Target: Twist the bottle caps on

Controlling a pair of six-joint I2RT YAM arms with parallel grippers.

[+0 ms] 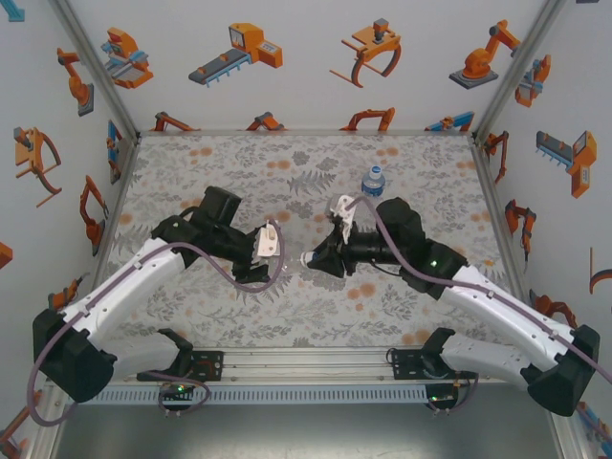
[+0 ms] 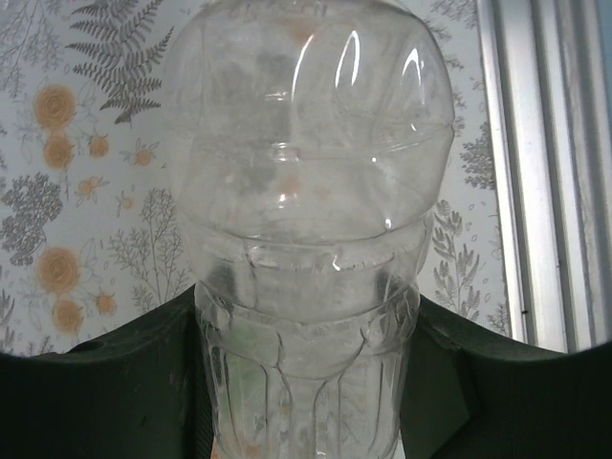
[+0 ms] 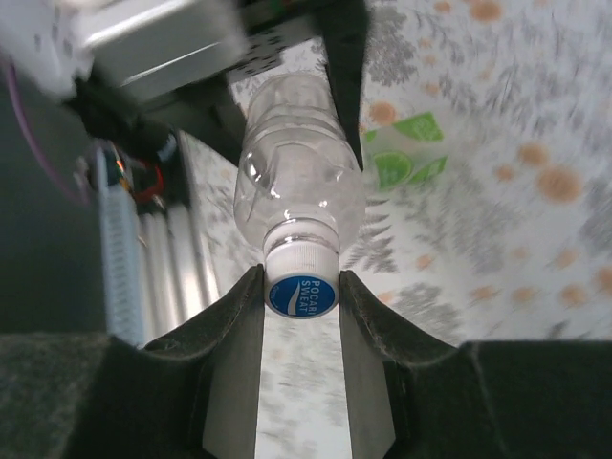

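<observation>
The bottle cap, white-ribbed with a blue printed top, is pinched between the two fingers of the right gripper, one pad pressing on either side of it. We see it sitting on the neck of the clear plain bottle, which stretches straight out from the right fingertips. We cannot tell how far the cap is threaded on.

At the bottle's far end, a dark finger of the left gripper crosses its side. In the left wrist view, the bottle's ribbed part is clenched between the left fingers, and its rounded part swells out past them. So each hand is grasping something: the left holds the bottle's body and the right holds the cap.

From above, we find the two grippers facing each other tip to tip, close together above the floral tablecloth. The blue-label bottle stands upright on the cloth beyond the right wrist, apart from both hands. A green-tinted bottle lies blurred on the cloth, off to one side of the held bottle and past the right fingertips.
</observation>
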